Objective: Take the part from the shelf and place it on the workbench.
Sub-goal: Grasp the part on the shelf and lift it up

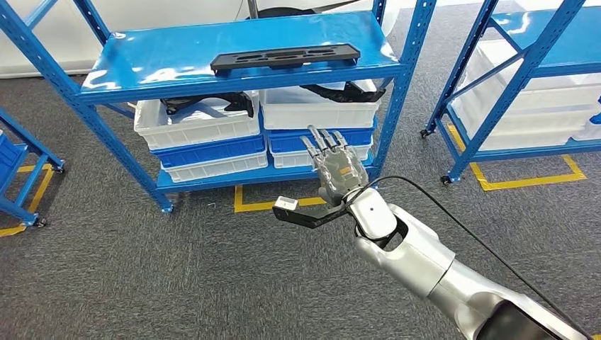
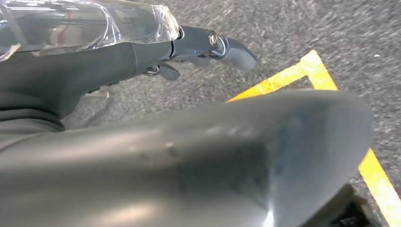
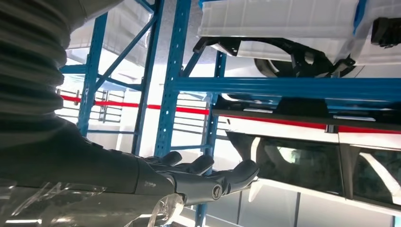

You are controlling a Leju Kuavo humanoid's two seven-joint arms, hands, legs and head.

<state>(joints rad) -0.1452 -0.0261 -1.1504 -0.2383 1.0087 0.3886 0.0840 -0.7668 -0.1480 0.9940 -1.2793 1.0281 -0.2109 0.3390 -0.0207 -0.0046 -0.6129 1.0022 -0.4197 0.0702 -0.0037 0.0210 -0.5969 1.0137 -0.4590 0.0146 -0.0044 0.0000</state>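
Head view: a long black part (image 1: 285, 57) lies flat on the top board of the blue shelf (image 1: 142, 67), near its front edge.
Its long axis runs side to side along the shelf front, the right end a little farther back than the left. Below it, white and blue bins (image 1: 198, 138) sit stacked on the lower level, some holding dark parts. The right hand (image 1: 334, 166) is raised in front of the shelf, below the part and well apart from it, palm down, its fingers (image 1: 322, 142) straight, spread and holding nothing. In the left wrist view, the left hand (image 2: 142, 52) hangs over grey carpet (image 2: 302, 28) with yellow floor tape (image 2: 283, 78); whether its fingers are apart or together I cannot tell.
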